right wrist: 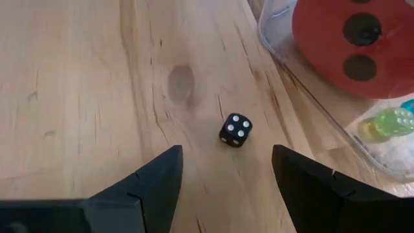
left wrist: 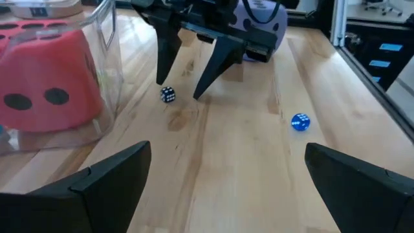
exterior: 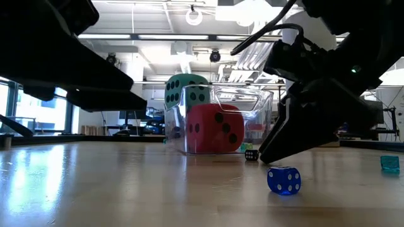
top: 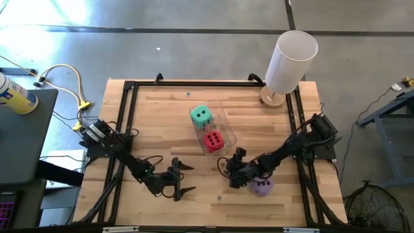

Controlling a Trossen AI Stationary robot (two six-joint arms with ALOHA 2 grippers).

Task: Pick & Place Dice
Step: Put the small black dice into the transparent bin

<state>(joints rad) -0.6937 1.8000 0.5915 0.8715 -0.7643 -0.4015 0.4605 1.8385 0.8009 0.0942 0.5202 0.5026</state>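
A red die (top: pixel 213 140) and a green die (top: pixel 202 115) sit inside the clear bin (top: pixel 228 129) at mid-table. A purple die (top: pixel 262 188) rests on the table under my right arm. A small black die (right wrist: pixel 235 130) lies on the wood beside the bin's near wall. My right gripper (right wrist: pixel 226 150) stands open just over it, slanting down, one finger on each side, and touches nothing. A small blue die (left wrist: pixel 299 122) lies nearer the front edge. My left gripper (left wrist: pixel 226 155) is wide open low over the table, pointing toward the right gripper (left wrist: pixel 181 87).
A white cylinder on a wooden base (top: pixel 289 61) stands at the far right corner. Small green and yellow dice (right wrist: pixel 394 121) lie inside the bin. A small teal die (exterior: pixel 389 163) sits far right. Bare wood lies between the two grippers.
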